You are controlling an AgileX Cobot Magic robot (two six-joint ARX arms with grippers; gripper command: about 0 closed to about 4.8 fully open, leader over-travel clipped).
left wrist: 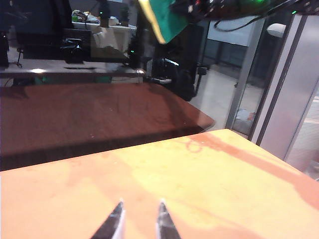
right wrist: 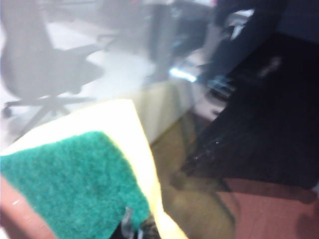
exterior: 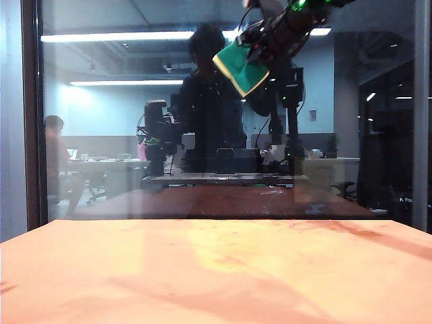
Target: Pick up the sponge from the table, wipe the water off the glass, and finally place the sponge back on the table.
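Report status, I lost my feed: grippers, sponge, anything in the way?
Right gripper shut on sponge, high against the glass. Left gripper slightly open, well above the table. Nothing in the way.

From your left wrist camera, the left gripper (left wrist: 138,224) is held well above the orange tabletop (left wrist: 209,184), its two dark fingers (left wrist: 113,224) slightly apart with nothing between them. Past the tabletop's far edge stands the glass (left wrist: 99,99), mirroring a dark reddish surface. High against the glass you see the sponge (left wrist: 162,20), green face with a yellow rim, carried by the right gripper (left wrist: 199,7).
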